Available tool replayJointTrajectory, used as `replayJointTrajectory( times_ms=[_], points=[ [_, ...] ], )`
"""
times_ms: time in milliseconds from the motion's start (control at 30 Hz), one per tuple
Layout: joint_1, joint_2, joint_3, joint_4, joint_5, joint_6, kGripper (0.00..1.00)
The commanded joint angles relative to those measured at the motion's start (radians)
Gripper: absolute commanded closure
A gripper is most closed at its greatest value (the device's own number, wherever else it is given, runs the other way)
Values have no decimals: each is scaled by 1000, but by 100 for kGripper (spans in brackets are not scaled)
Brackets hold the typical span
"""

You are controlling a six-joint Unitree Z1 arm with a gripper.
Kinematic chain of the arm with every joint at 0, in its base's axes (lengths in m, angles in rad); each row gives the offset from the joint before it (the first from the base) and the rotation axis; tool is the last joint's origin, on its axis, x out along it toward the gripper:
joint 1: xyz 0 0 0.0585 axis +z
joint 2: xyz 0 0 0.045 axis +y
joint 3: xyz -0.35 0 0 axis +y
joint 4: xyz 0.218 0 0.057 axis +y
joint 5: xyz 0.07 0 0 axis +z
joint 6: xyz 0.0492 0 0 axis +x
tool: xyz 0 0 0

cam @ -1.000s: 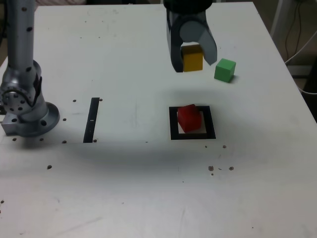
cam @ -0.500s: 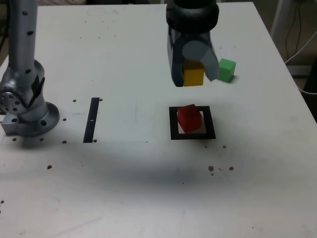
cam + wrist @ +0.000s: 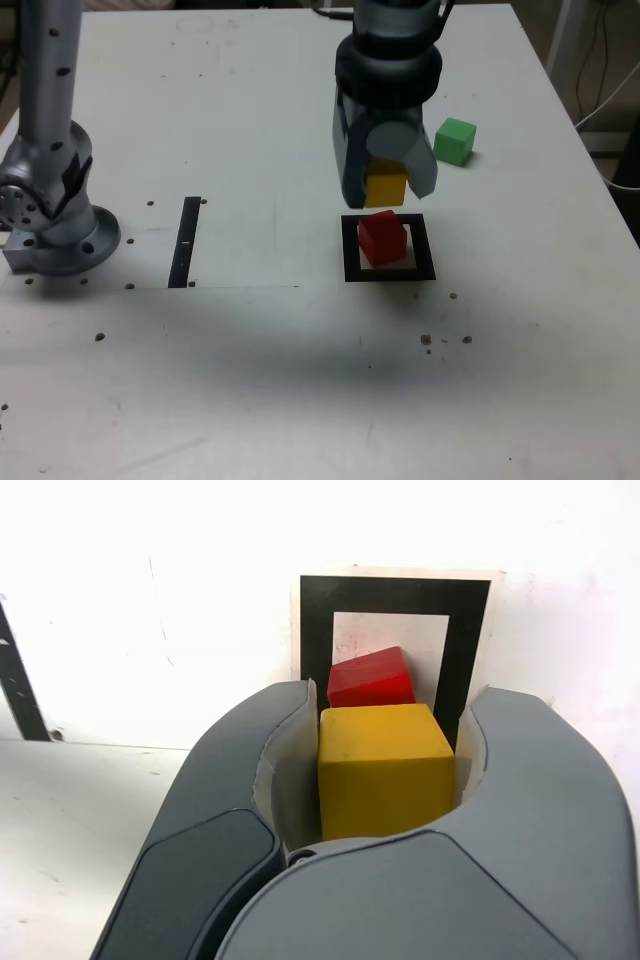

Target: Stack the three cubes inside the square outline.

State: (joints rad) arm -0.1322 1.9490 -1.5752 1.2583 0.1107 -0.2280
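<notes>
1. Yellow cube (image 3: 385,187) is clamped between the gripper (image 3: 385,190) fingers (image 3: 349,160), clear of the counter (image 3: 250,120), held just above and a little to the far side of the red cube (image 3: 382,238).
2. Wrist view confirms it: yellow cube (image 3: 383,768) fills the gap between both fingers (image 3: 240,780), pads tight on its two side faces, top face level.
3. Red cube sits inside the square outline (image 3: 389,248), on the cream centre, turned slightly against the frame edges. In the wrist view the red cube (image 3: 371,678) shows just past the yellow one, within the square outline (image 3: 395,600).
4. Green cube (image 3: 454,141) rests on the counter at the far right of the exterior view, well apart from the outline and untouched by the gripper.
5. Thin black strip (image 3: 185,241) lies on the counter to the exterior view's left of the outline, between it and the arm base (image 3: 55,210).
6. Arm base stands at the exterior view's left edge; its column runs up out of frame.
7. Stack status: one cube in the outline, one in the grip, one loose.
8. Counter is white with small dark specks scattered on the near side.
</notes>
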Motion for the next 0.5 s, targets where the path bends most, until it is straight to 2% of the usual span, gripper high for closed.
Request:
replayJointTrajectory(
  times_ms=[0,133,467],
  points=[
    [-5,-4,22,-26,-5,-29,81],
    [-9,-11,54,-55,-8,-65,81],
    [-10,-12,83,-70,-22,-86,81]
  ],
)
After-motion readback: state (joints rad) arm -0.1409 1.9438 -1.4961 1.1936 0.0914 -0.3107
